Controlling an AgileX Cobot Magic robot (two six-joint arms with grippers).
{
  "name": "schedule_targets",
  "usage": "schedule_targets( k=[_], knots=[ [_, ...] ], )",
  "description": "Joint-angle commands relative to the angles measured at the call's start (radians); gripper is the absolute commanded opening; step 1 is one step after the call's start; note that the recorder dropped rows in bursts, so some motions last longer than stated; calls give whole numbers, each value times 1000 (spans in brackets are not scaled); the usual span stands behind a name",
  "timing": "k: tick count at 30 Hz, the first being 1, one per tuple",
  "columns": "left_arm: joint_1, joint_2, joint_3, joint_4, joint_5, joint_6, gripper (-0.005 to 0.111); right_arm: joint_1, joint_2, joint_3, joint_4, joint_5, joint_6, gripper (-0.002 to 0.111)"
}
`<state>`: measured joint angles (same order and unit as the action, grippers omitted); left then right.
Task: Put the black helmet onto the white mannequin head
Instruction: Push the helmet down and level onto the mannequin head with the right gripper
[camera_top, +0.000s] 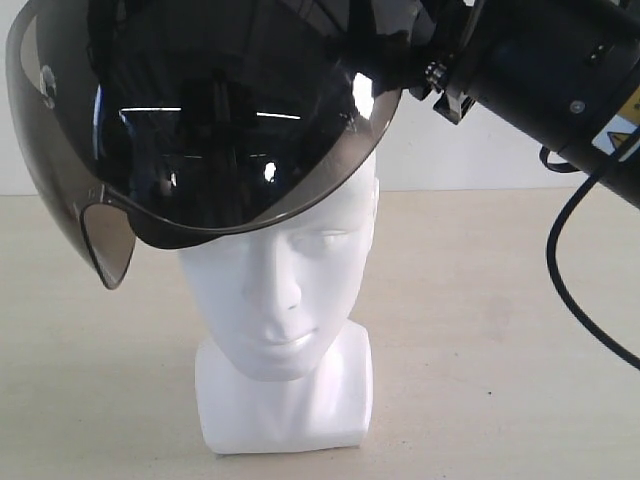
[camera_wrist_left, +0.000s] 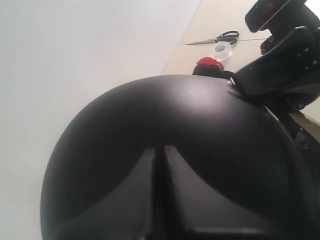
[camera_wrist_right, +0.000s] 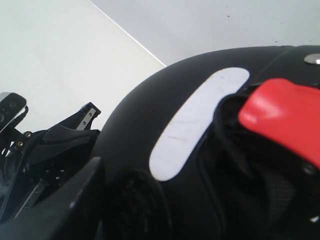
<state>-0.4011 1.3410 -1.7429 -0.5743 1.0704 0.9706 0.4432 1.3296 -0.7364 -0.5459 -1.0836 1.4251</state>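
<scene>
A: Left gripper (camera_wrist_left: 159, 148) first. Two dark jaws lie close together with only a thin slit between them, right up against the shell of the black helmet (camera_wrist_left: 165, 115).

B: Pinching anything?

A: Cannot tell. They melt into the black of the dome.

B: And the right gripper (camera_wrist_left: 245, 82)?

A: It's at the helmet's rim, on the far side of the dome from the left one. Its own camera shows one jaw close along the outside of the shell, near a white patch (camera_wrist_right: 195, 125). The other jaw is out of sight, so spread or clamped, I cannot tell.

B: What's inside that rim?

A: Black padded lining (camera_wrist_right: 260, 185) and a red tab (camera_wrist_right: 280, 117).

B: Now the helmet itself.

A: It's over the crown of the white mannequin head (camera_top: 285, 300). The smoky visor (camera_top: 230, 150) crosses the forehead, its lower edge just above the brows. Eyes, nose and mouth are bare below it. The helmet overhangs the head far more on the exterior view's left. Fully seated or not, I cannot tell.

B: The head?

A: Upright on its squarish base, on the pale worktop (camera_top: 500, 330).

B: Further out?

A: The right arm (camera_top: 540, 60), black with a yellow label (camera_top: 622, 130), sits above and to the right of the head. A black cable (camera_top: 560, 270) loops down on that side. Well away from the head, scissors (camera_wrist_left: 215, 38) and a roll of clear tape (camera_wrist_left: 222, 50) lie on the worktop.
</scene>
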Motion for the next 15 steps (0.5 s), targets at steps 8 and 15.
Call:
schedule_targets(
  k=[8,15],
  knots=[
    [-4,21,7,2,79,-12,4,-27,-17,-9,34,49,-81,0],
    [-4,21,7,-37,85,-12,4,-27,-17,-9,29,49,-81,0]
  ],
)
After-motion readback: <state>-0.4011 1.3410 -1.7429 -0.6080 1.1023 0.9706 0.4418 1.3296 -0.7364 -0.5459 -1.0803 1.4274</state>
